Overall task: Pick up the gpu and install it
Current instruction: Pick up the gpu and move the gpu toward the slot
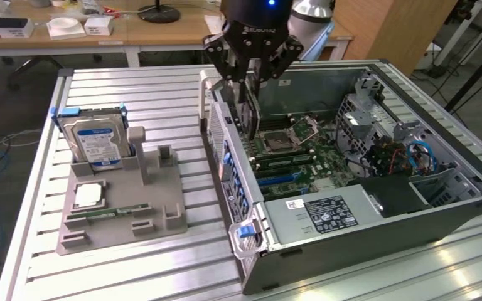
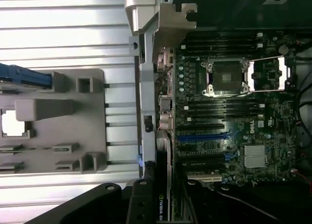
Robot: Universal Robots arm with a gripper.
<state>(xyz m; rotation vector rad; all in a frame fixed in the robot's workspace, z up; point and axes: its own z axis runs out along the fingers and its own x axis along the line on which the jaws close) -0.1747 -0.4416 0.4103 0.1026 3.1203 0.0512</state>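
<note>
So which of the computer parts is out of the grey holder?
The gpu, gripped edge-on over the open case; hard drive, chip and memory stick sit in the holder.

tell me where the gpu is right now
In the exterior view the gpu hangs on edge in the gripper, just inside the open computer case, over the motherboard and close to the case wall on that view's left.

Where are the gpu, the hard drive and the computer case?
gpu (image 1: 252, 113): exterior view, middle of the dark card's edge.
hard drive (image 1: 97, 143): exterior view, its blue-white label.
computer case (image 1: 375, 248): exterior view, its dark outer side wall.
</note>
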